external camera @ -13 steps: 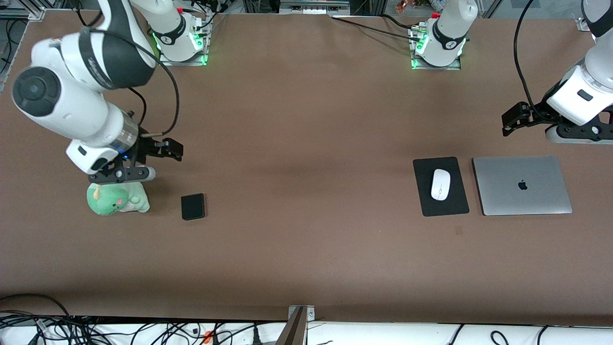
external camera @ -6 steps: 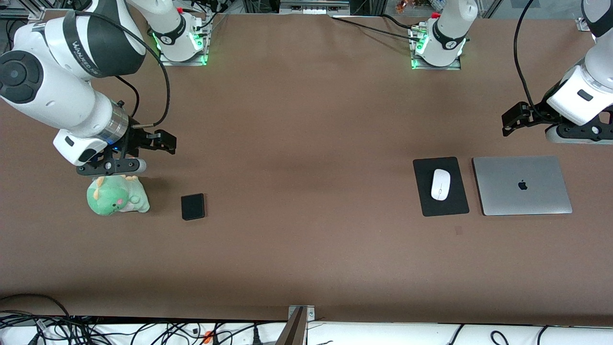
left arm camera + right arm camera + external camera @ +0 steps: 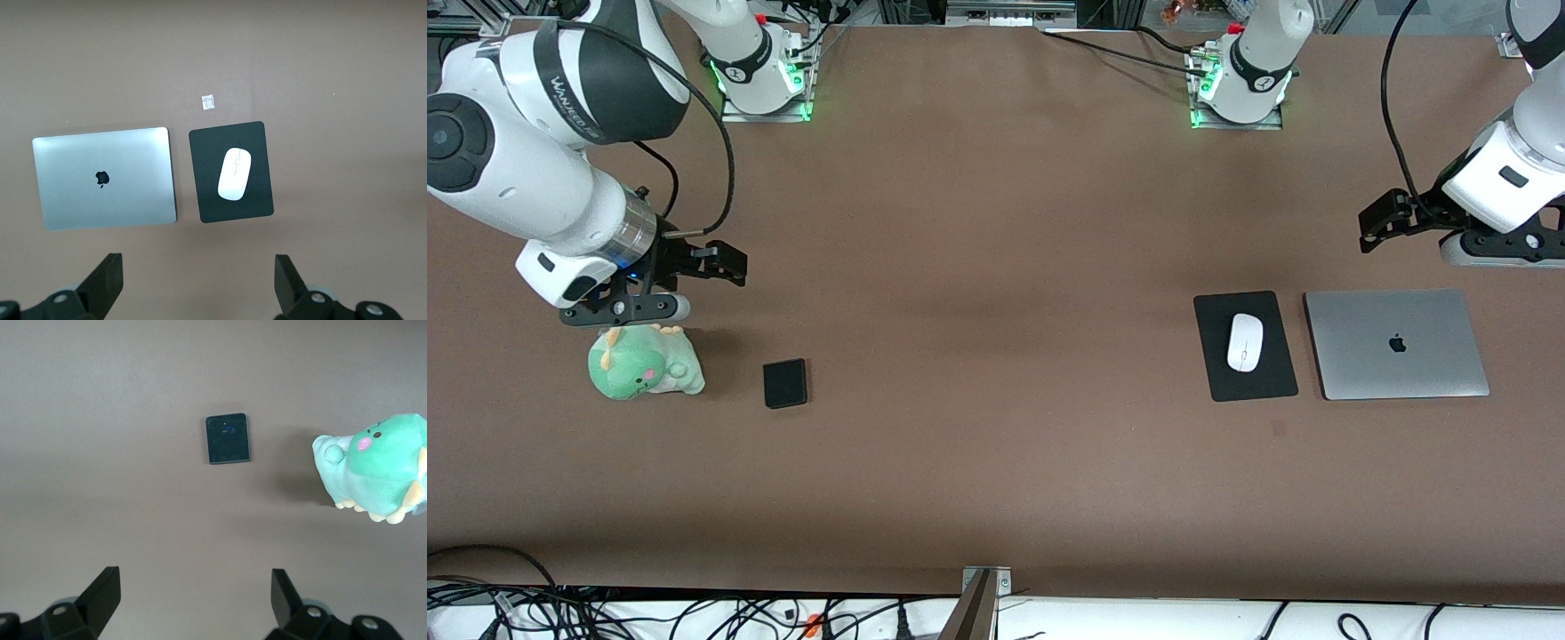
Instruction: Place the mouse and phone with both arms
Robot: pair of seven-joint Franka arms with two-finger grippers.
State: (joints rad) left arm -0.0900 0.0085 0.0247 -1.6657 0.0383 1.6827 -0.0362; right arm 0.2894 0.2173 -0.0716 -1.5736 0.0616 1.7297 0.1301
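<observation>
The right pincer [image 3: 694,284] hangs in the air with its fingers [image 3: 100,593] spread wide, holding nothing. The left pincer [image 3: 1396,222] hangs likewise, fingers [image 3: 287,283] parted and empty.

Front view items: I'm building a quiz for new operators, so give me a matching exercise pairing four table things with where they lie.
Things:
1. mouse
2. phone
3. laptop
4. green plush toy

Places:
A. beside the mat, at the left arm's end
B. on the black mat
C. bare table beside the plush
D. just below the right claw in the front view

Pairs: 1-B, 2-C, 3-A, 4-D
</observation>
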